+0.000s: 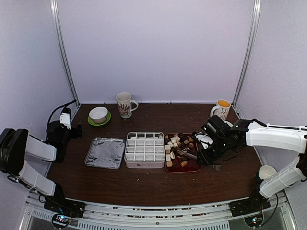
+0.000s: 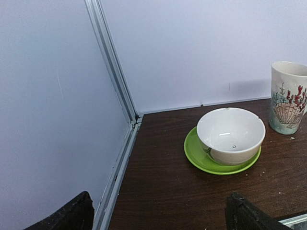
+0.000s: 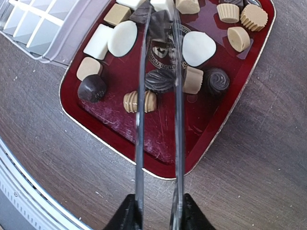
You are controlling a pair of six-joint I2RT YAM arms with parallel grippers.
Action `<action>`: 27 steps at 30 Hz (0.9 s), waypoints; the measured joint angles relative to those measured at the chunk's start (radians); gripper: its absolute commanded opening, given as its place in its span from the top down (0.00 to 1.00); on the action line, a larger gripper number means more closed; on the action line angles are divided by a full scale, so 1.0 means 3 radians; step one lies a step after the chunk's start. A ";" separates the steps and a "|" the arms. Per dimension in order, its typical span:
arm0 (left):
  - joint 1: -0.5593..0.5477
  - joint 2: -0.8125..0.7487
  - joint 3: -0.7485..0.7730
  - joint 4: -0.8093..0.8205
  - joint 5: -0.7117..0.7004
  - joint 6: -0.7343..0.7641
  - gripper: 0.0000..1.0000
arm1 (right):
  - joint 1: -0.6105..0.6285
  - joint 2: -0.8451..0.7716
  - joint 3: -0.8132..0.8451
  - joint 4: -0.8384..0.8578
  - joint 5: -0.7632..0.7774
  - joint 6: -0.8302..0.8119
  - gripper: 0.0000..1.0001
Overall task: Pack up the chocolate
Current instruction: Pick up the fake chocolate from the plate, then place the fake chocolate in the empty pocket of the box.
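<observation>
Two claws: right claw (image 3: pixel 156 213) grasps tongs (image 3: pixel 140 120) over chocolate (image 3: pixel 122 38) in tray (image 3: pixel 110 122); left claw (image 2: pixel 158 218) released, tucked aside.

Light was soft and even, falling from above, and shadows were faint. The top view was slightly dim, its wall posts leaning at the edges, and the silvery sheet (image 1: pixel 104 152) glinted. In the right wrist view the tray (image 3: pixel 115 125) showed a glossy sheen. The chocolate (image 3: pixel 198 48) was sharp and the tongs (image 3: pixel 139 143) blurred near the lens.
</observation>
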 measured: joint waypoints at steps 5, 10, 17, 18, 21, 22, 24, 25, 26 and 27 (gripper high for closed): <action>0.0000 0.0000 0.0000 0.0000 0.0000 0.0000 0.02 | 0.0000 -0.0010 -0.0009 0.0004 0.0001 0.0001 0.77; 0.0000 0.0000 0.0000 0.0000 0.0000 -0.0001 0.02 | 0.0000 -0.0125 -0.0009 0.0025 0.0004 0.0000 0.77; 0.0000 0.0000 0.0000 0.0000 0.0000 0.0000 0.02 | 0.0000 -0.0319 0.0004 0.0183 -0.0024 -0.0008 0.77; 0.0000 0.0000 0.0000 0.0000 0.0000 0.0000 0.02 | 0.0000 -0.0314 0.0037 0.0197 -0.0036 -0.0014 0.77; 0.0000 0.0000 0.0000 0.0000 0.0000 -0.0001 0.02 | 0.0000 -0.0249 0.0184 0.0239 -0.0075 -0.0031 0.77; 0.0000 0.0000 0.0000 0.0000 0.0000 -0.0001 0.02 | 0.0000 -0.0207 0.0252 0.0273 -0.0095 -0.0037 0.77; 0.0000 0.0000 0.0000 0.0000 0.0000 0.0000 0.02 | 0.0000 -0.0102 0.0388 0.0347 -0.0128 -0.0041 0.77; 0.0000 0.0000 0.0000 0.0000 0.0001 0.0000 0.02 | 0.0000 -0.0057 0.0434 0.0381 -0.0146 -0.0041 0.77; 0.0000 0.0000 0.0000 0.0000 0.0001 -0.0001 0.02 | 0.0000 -0.0014 0.0472 0.0417 -0.0169 -0.0041 0.77; 0.0000 0.0000 0.0000 0.0000 0.0001 -0.0001 0.02 | 0.0000 0.0034 0.0511 0.0451 -0.0195 -0.0039 0.77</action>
